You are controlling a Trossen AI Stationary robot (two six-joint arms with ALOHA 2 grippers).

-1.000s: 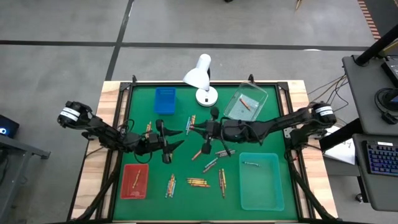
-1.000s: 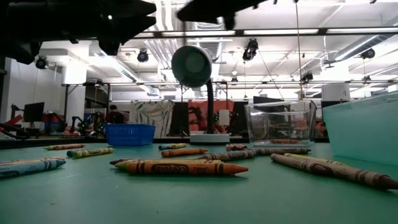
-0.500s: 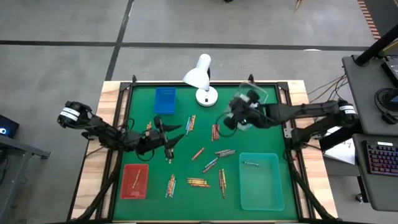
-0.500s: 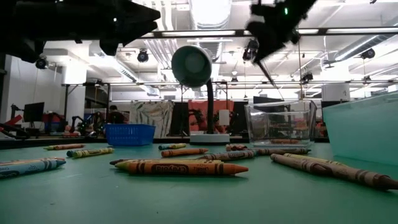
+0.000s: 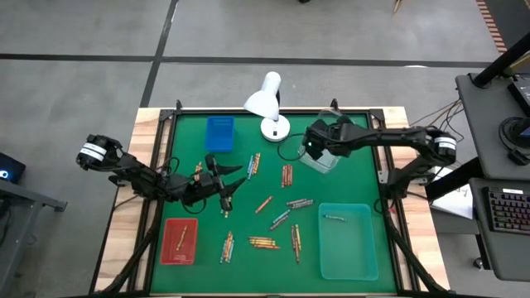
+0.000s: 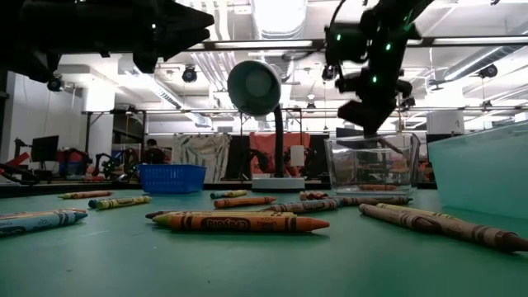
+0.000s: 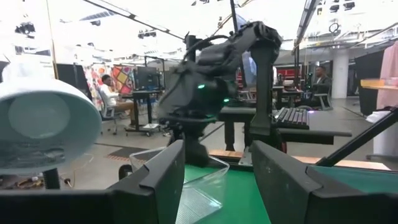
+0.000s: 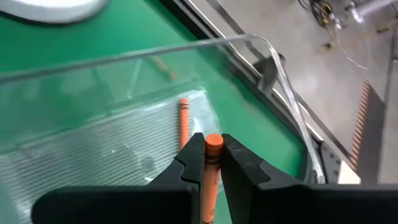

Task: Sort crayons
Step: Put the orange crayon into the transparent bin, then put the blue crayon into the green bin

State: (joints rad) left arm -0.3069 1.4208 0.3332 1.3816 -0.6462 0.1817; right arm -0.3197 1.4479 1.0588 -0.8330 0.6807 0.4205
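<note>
My right gripper (image 5: 315, 142) is above the clear tray (image 5: 333, 132) at the table's far right, shut on an orange crayon (image 8: 213, 143). The tray holds another orange crayon (image 8: 184, 119). My left gripper (image 5: 235, 182) is open and empty, above the green mat left of centre. Several crayons lie loose on the mat: a bunch near the middle (image 5: 286, 175), singles (image 5: 263, 204) and groups near the front (image 5: 263, 242). The low view shows my right gripper (image 6: 370, 115) just above the clear tray (image 6: 371, 165). My right gripper pinches the orange crayon between its two fingers. The crayon lies along the fingers, and its flat end (image 8: 214, 140) sticks out past the fingertips. It is lifted clear, above the clear tray's floor. More of the crayon shows between the fingers.
A white desk lamp (image 5: 267, 103) stands at the far middle, next to the clear tray. A blue tray (image 5: 219, 132) is far left, a red tray (image 5: 180, 241) near left and a teal tray (image 5: 348, 242) near right; the red and teal trays each hold a crayon.
My right gripper has gone from the middle of the mat toward the table's far right corner, and has come down to just above the clear tray. My left gripper has stayed where it was.
</note>
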